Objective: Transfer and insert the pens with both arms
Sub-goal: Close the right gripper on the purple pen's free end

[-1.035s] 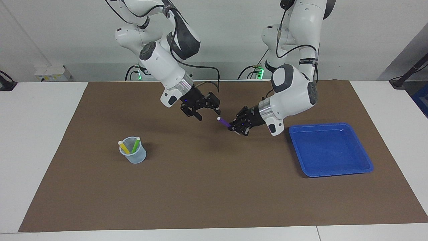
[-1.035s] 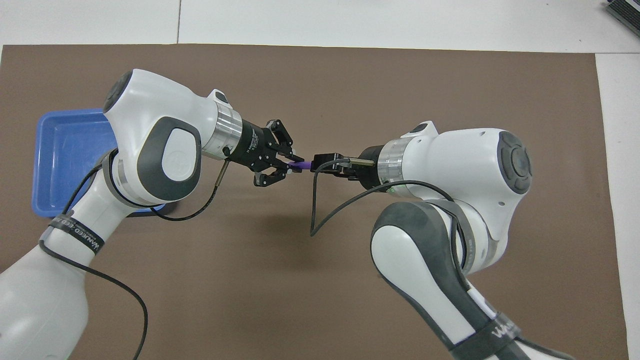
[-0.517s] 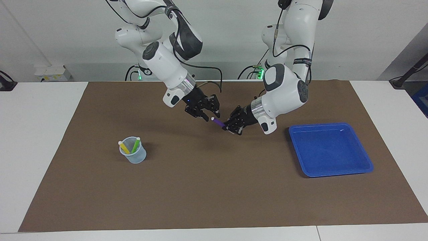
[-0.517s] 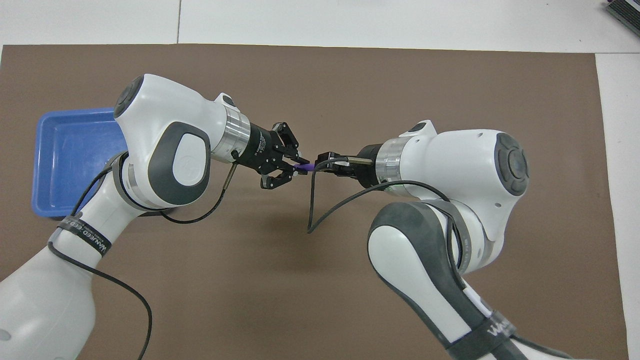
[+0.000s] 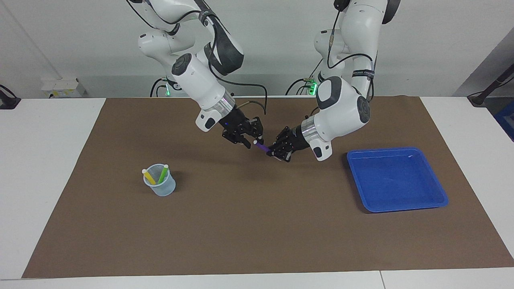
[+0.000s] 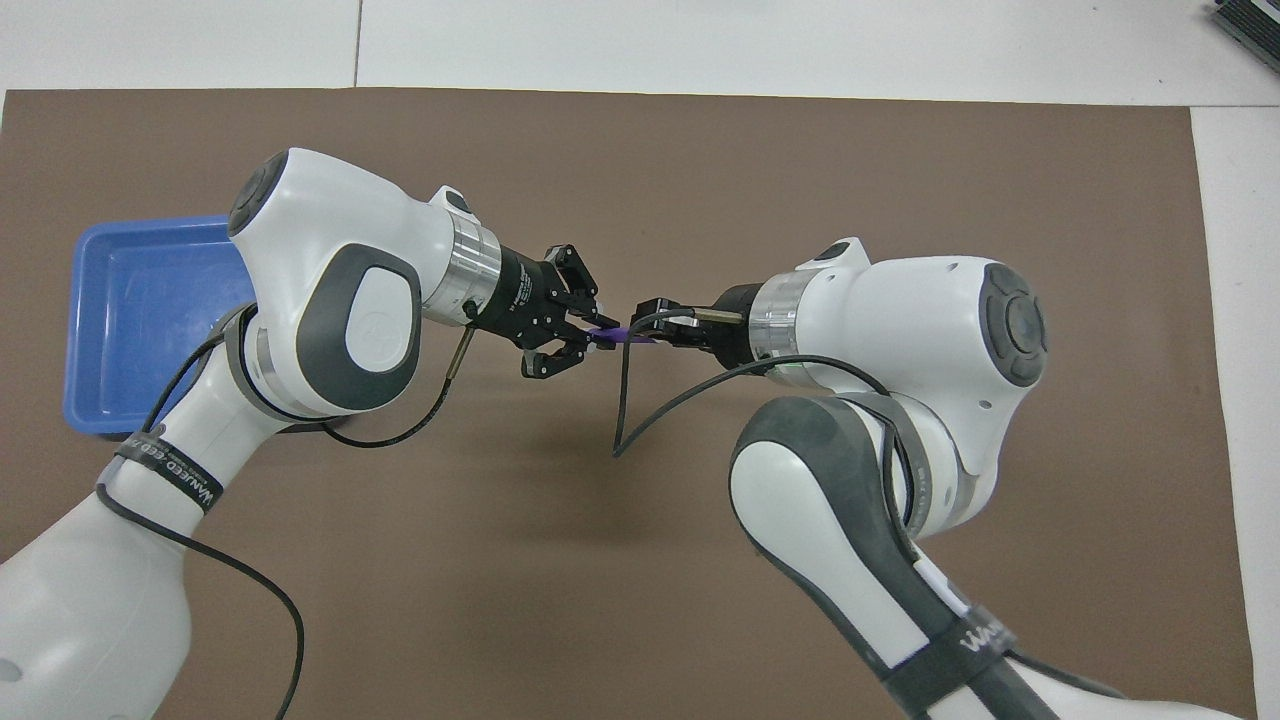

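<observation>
Purple pen [image 5: 263, 147] in midair, pinched in left claw [image 5: 274, 152], whitish tip between right claw [image 5: 253, 141] fingers, grip unclear

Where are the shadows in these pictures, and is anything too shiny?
Facing view: a soft shadow lies on the brown mat under the purple pen and beside the cup; the blue tray has one tiny glint. Overhead view: a wide, fuzzy shadow sits under the arms; nothing is washed out.

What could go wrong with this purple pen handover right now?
The purple pen hangs in mid-air over the brown mat, its lower end in the left gripper, its white tip at the right gripper. If the left lets go before the right grips firmly, it may drop. Pinched only at the tip, it could tilt.
</observation>
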{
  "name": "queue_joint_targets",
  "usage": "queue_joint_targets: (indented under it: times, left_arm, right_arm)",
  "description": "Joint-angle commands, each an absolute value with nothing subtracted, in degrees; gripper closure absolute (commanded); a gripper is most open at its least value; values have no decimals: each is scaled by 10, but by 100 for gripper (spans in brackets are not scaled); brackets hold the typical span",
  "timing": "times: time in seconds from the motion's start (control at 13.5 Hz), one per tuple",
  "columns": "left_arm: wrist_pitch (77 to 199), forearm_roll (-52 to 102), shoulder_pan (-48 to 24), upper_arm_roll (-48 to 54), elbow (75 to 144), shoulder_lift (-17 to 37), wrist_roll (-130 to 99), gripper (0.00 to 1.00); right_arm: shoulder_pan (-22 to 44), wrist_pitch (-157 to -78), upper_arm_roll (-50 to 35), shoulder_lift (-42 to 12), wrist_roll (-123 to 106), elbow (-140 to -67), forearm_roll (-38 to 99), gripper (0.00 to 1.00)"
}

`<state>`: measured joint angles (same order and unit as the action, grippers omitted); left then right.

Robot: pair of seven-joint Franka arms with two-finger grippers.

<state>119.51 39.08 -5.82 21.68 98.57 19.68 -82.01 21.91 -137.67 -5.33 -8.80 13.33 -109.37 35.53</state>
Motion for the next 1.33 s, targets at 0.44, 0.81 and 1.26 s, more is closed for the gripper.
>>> queue_joint_targets:
  times: [0.44, 0.81, 1.26]
  left_arm:
    - [1210, 404, -72, 209, 1004, 178, -833, 100]
    - [1208, 404, -71, 210, 1003, 178, -834, 100]
    - [1204, 404, -71, 210, 1001, 178, -845, 100]
  right_arm:
    - [220, -1390, -54, -101, 120, -1084, 371, 61]
    - [220, -1390, -54, -101, 118, -1084, 371, 79]
    - [220, -1390, -54, -101, 115, -1084, 371, 100]
